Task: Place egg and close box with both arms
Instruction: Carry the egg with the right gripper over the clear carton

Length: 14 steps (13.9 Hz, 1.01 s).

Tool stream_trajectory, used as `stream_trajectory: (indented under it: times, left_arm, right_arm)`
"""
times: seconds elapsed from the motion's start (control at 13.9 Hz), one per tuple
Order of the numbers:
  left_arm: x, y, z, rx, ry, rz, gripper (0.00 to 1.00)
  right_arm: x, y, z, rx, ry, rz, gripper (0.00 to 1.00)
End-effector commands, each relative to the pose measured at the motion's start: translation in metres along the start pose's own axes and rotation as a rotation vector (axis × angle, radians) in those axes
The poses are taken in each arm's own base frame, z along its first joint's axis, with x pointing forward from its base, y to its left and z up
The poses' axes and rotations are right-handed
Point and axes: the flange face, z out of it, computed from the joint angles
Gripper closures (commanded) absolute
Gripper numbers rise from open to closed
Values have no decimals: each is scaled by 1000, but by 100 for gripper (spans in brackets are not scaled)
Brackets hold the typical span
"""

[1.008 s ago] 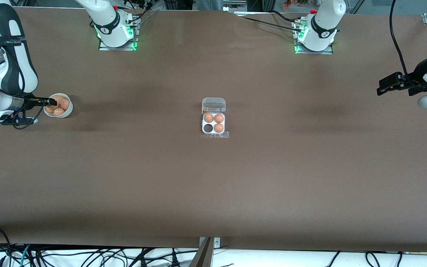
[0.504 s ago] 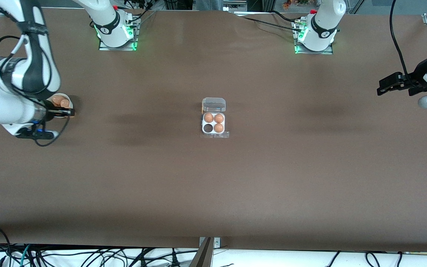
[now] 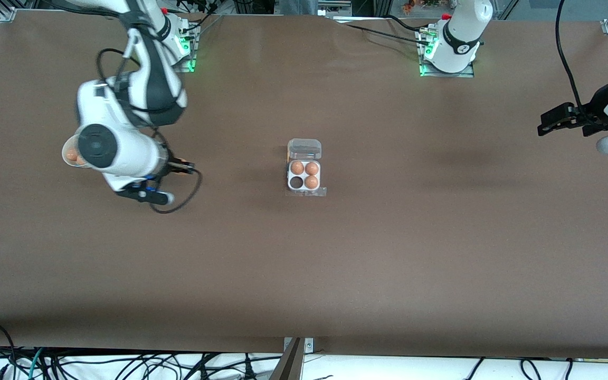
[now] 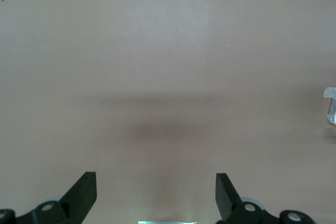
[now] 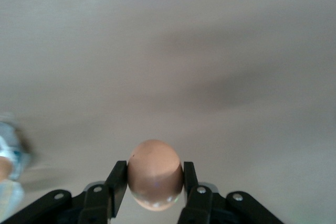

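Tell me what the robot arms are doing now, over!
Right gripper shut on egg, over bare table between bowl and box. Left gripper open, waiting. Box lid open, one cell empty. Path clear.

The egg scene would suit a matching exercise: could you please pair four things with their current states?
Things:
1. egg
2. box
3. left gripper
4. bowl

States:
A. lid open, one cell empty
B. fingers open over bare table
C. mostly hidden by the right arm
D. clamped in the right gripper

Pairs: 1-D, 2-A, 3-B, 4-C
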Motion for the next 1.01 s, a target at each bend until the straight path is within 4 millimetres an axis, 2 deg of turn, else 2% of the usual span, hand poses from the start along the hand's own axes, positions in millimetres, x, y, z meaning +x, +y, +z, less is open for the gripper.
stream_trajectory:
  times: [0.0,0.14,0.36,0.72,0.94]
  left_arm:
    - [2,-3,-10,-3,10,7,0]
    - [5,-3,-5,-1,1,7,0]
    - [6,-3,-4,-2,-2,4,0]
    - [6,-4,-4,-2,-2,2,0]
    - [7,-2,-3,-3,-4,2,0]
  right_arm:
    - [-10,-72,18,10,-5,85,64]
    - [-28,-120,30,17,11,123,64]
    - [-49,-171,47,54,35,172,64]
    - [-83,-227,72,161,113,167,64]
    - [-90,-243,96,179,119,163,64]
